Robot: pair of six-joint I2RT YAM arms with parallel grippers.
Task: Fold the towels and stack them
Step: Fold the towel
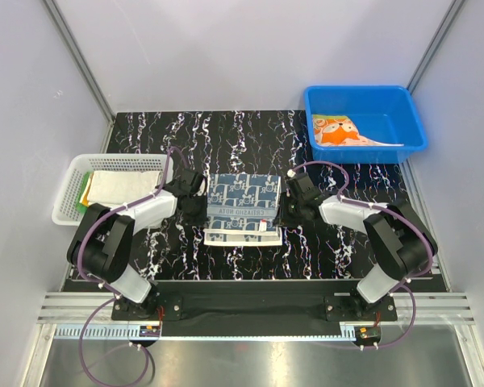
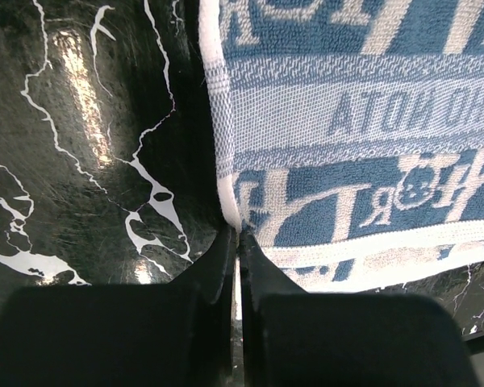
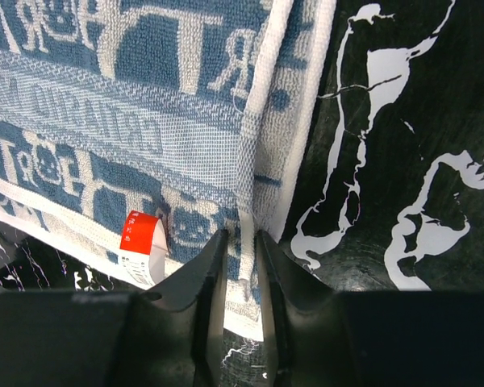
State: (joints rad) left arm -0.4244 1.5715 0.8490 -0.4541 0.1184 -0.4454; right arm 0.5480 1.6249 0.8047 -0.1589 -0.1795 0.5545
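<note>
I see the navy-and-white towel lying flat at the middle of the table, between my two arms. The left claw is pressed together on the white hem of its left edge. The right claw is closing on the doubled white hem of its right edge. A pale woven band carries mirrored lettering; I can only make out something like "NOTA". The print on the red tag at the near edge is too small to read. The fox-face towel sits in the blue bin at the far right corner. A white towel fills the white basket at the left edge.
</note>
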